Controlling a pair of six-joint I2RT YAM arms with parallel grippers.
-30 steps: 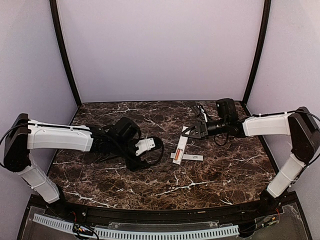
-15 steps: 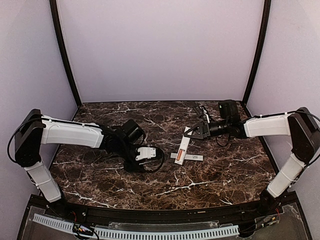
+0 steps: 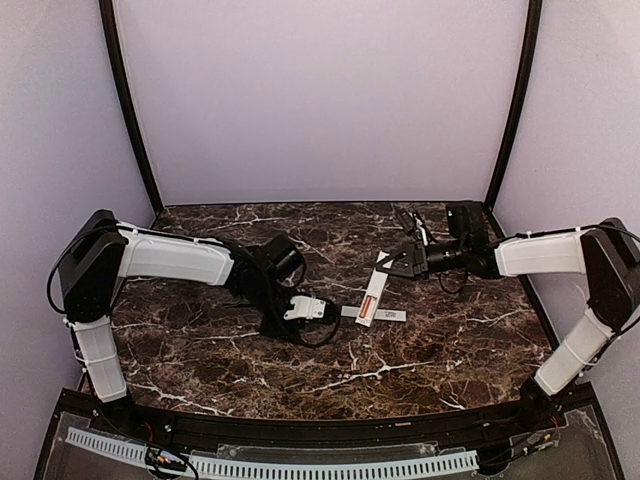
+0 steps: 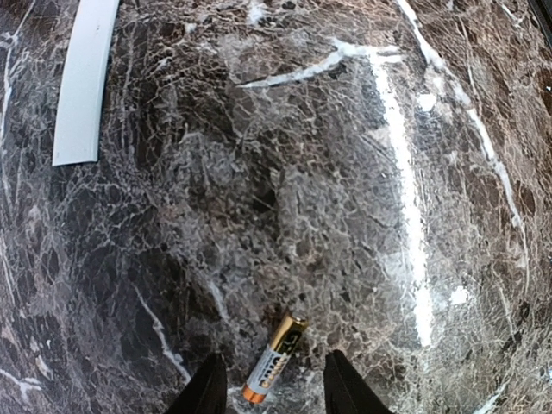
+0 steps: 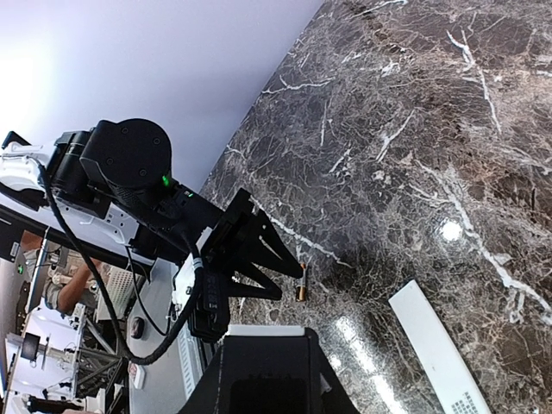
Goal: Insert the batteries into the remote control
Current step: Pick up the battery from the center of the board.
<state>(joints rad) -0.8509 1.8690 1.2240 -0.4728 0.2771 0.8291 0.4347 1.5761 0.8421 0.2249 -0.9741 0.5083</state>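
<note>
Dark marble table (image 3: 200, 350) under pale lilac walls, and straight to the left gripper (image 4: 272, 373): jaws parted, one finger (image 4: 207, 392) on each side of a loose battery (image 4: 274, 360). That battery lies flat on the stone, slanted, with a clear gap to both tips. Nothing grasped there! The right wrist view confirms it, with the loose battery sitting right between those black fingers.

Across the table, the right gripper (image 3: 388, 263) is clamped on the far end of the remote control (image 3: 376, 283). The remote angles back toward the near edge, recess up, with a seated battery (image 3: 370, 302) showing orange-red inside. Its near end crosses the flat white cover strip (image 3: 395, 316), which lies sideways on the marble. The loose battery lies apart from the remote, off to its left.
</note>
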